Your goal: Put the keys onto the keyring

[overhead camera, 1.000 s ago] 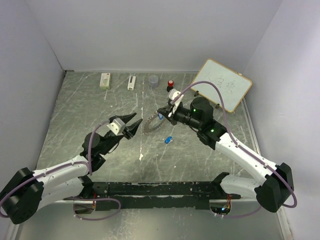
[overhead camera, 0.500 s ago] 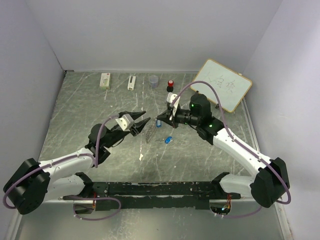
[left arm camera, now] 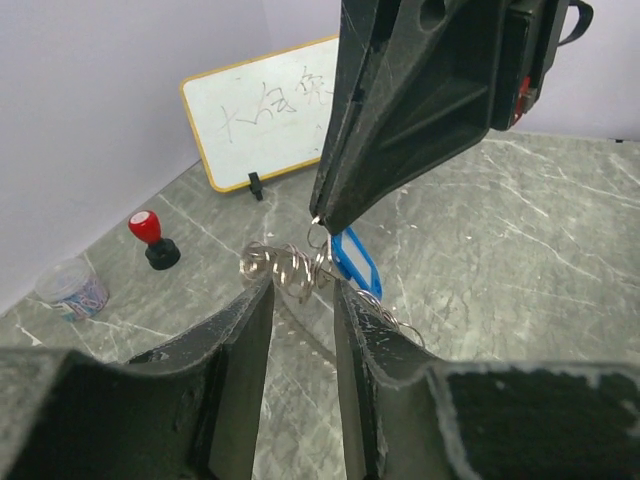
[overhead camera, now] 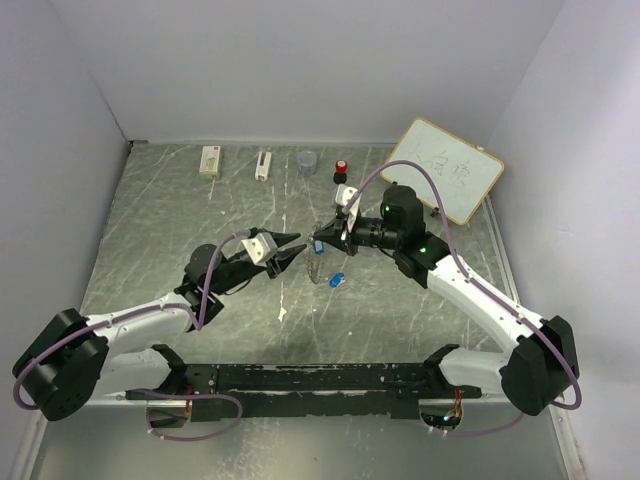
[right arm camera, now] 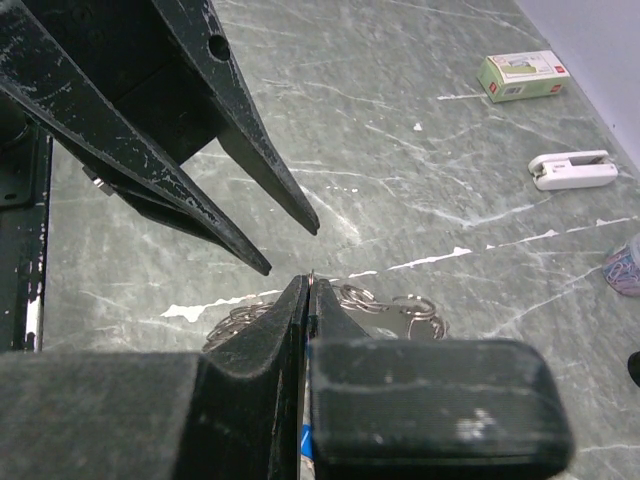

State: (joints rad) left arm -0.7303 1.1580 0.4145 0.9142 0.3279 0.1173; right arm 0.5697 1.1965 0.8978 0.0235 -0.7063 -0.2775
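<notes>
My right gripper is shut on a thin wire loop of the keyring, a cluster of small metal rings that hangs from its tip above the table. A blue key with a white part dangles on the same cluster. In the top view the ring hangs edge-on below the right gripper. My left gripper is open, its tips just short of the rings, with nothing between them. The oval all-blue key lies on the table to the right of the ring.
A whiteboard leans at the back right. A red-and-black knob and a clear cup stand at the back. A small box and a white clip-like item lie along the back edge.
My left gripper has moved right, up to the keyring, and its jaws have narrowed. The right gripper has shifted slightly, and the ring now hangs edge-on.
</notes>
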